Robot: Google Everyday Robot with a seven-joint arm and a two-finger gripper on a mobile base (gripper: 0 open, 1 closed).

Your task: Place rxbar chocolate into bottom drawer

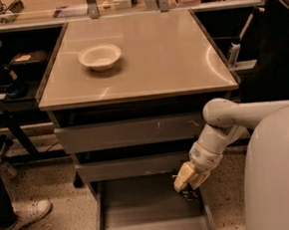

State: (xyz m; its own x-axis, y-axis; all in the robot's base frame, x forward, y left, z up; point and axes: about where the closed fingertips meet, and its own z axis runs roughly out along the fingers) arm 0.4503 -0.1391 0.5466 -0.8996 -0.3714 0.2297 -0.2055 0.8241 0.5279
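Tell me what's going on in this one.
The robot's arm is bent down in front of the cabinet, and its gripper hangs just above the right side of the bottom drawer, which is pulled open. The rxbar chocolate cannot be made out at the gripper or on the drawer floor. A white bowl sits untouched on the tabletop.
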